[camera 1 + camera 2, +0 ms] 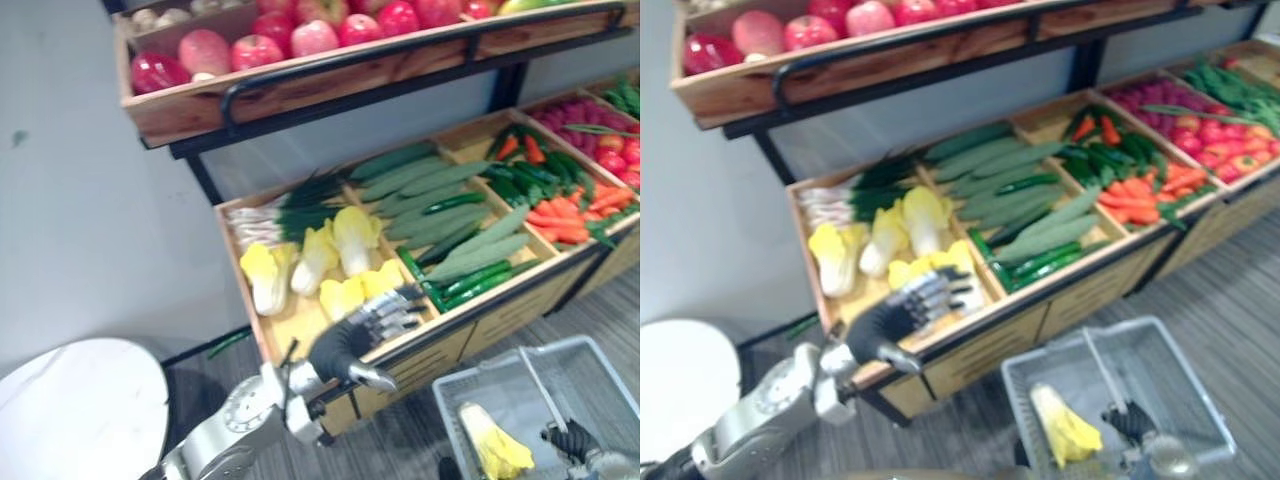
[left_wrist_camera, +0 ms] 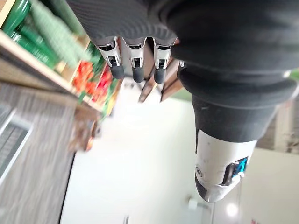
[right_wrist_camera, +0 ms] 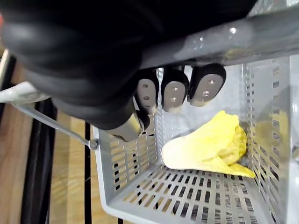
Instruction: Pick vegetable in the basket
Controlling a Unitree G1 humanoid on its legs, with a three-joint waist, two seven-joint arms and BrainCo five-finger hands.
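The handle (image 3: 233, 37) of the basket (image 3: 135, 186) is gripped by the right hand (image 3: 84, 56). One yellow cabbage (image 3: 205, 149) is laid inside. The left hand (image 1: 360, 335) is held empty, fingers straight, above the crate (image 1: 236, 275).

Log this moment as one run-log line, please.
left hand: open, over cabbage bin | right hand: shut on basket handle | basket: one cabbage inside
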